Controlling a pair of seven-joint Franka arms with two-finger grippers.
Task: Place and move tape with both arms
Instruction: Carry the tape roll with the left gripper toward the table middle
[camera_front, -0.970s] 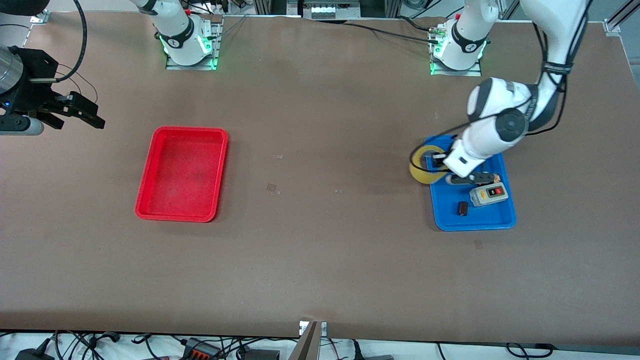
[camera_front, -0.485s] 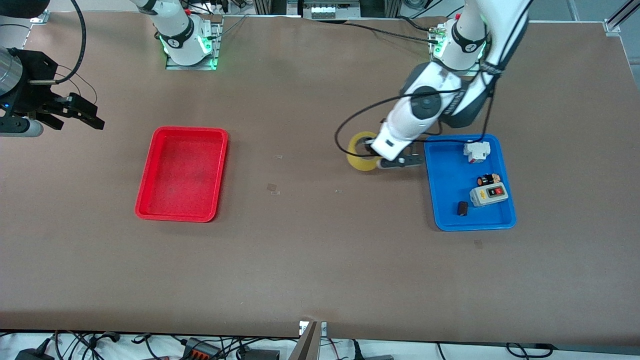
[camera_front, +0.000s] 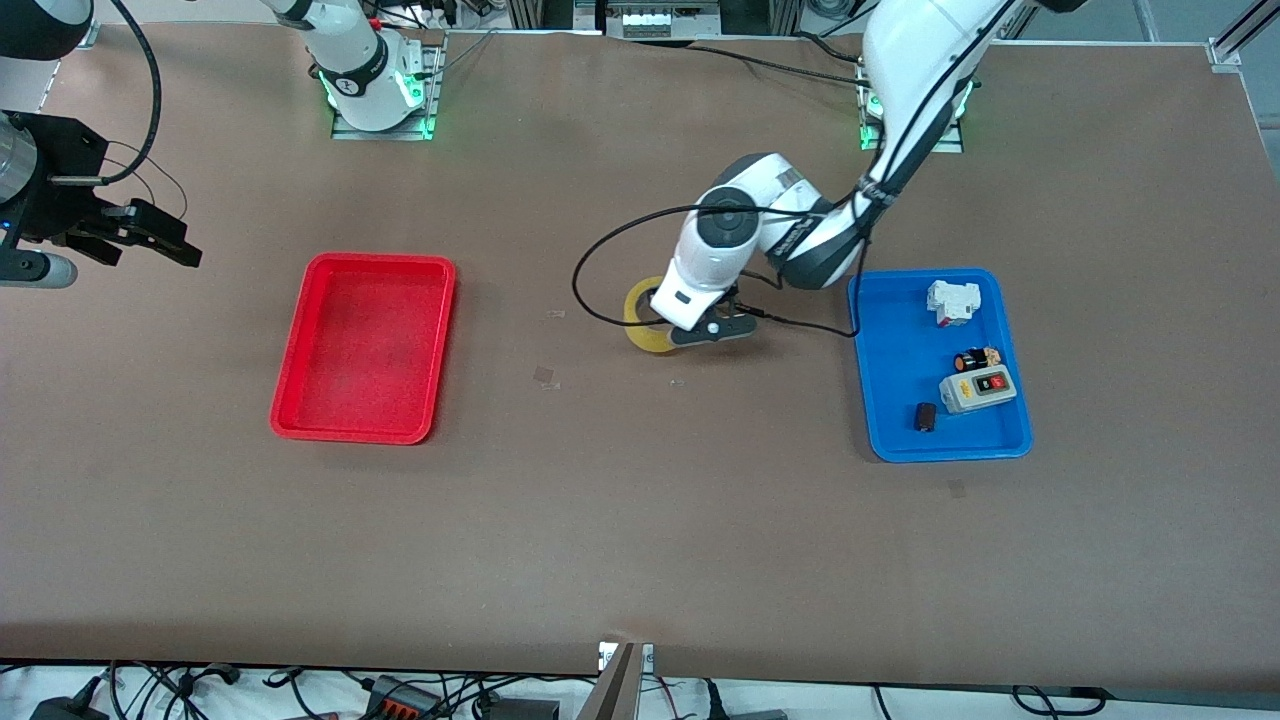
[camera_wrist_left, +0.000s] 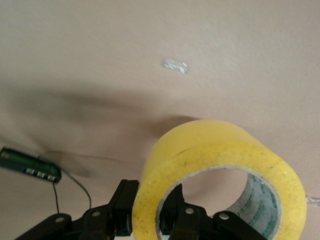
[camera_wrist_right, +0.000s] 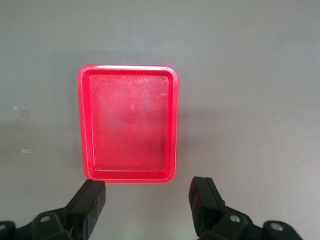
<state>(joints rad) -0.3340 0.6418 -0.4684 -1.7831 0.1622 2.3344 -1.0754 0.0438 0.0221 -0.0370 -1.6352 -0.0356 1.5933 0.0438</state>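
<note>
The tape (camera_front: 638, 318) is a yellow ring-shaped roll, held above the bare middle of the table between the two trays. My left gripper (camera_front: 668, 328) is shut on it. In the left wrist view, one finger (camera_wrist_left: 124, 207) presses the outside of the tape's (camera_wrist_left: 220, 150) wall and the other sits inside the hole. My right gripper (camera_front: 160, 238) hangs open over the table at the right arm's end, beside the red tray (camera_front: 380, 259). In the right wrist view the right gripper (camera_wrist_right: 147, 200) has nothing between its fingers, and the red tray (camera_wrist_right: 127, 67) lies empty below.
A blue tray (camera_front: 900, 350) toward the left arm's end holds a white block (camera_front: 952, 300), a small black-and-gold cylinder (camera_front: 975, 358), a grey switch box (camera_front: 978, 390) and a small dark piece (camera_front: 925, 416). Bits of clear tape (camera_front: 545, 376) are stuck to the tabletop.
My left arm has carried the tape from over the blue tray's edge out over the middle of the table, toward the red tray. My right gripper has barely shifted.
</note>
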